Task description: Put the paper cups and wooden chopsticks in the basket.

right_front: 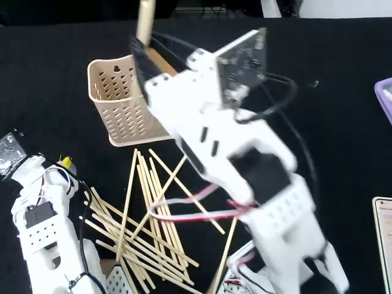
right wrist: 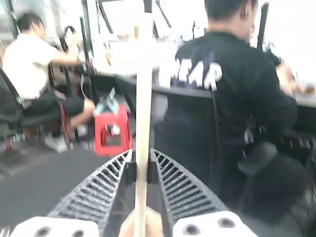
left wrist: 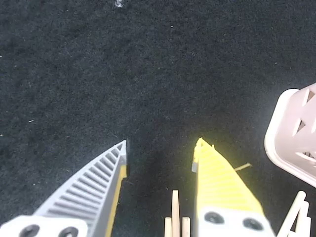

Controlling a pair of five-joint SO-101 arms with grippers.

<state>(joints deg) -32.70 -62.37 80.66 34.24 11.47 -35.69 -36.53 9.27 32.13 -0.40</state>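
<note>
Right gripper (right wrist: 141, 165) clenched on one stick (right wrist: 144, 89), held upright just over the basket (right_front: 116, 92). Left gripper (left wrist: 162, 148) released, jaws apart, low over the table (left wrist: 148, 59) at the edge of the pile (right_front: 150, 214) of loose sticks lying before the basket. Sticks judged light, stiff and smooth (apt to pivot or slip in a pinch). Best taken near mid-length, singly, jaws crosswise.
</note>
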